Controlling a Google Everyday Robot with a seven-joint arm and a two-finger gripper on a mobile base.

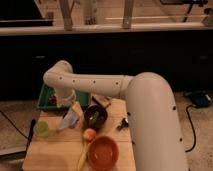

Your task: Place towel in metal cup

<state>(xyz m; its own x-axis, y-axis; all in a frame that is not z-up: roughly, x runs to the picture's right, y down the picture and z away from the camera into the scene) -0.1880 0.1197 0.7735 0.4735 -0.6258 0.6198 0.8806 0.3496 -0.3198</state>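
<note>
Near the left edge of the wooden table [55, 150] stands one small green cup [41, 129]. Just right of it, one pale towel [69, 120] sits directly beneath the gripper [72, 107]; whether the gripper holds it cannot be told. The one metal cup [95, 116] lies just right of the towel.

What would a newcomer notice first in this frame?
The bulky white arm fills the right side and curves left over the wooden table. Its claw sits at the pale towel, just left of the dark metal cup; a bright orange bowl stands at the front edge.
</note>
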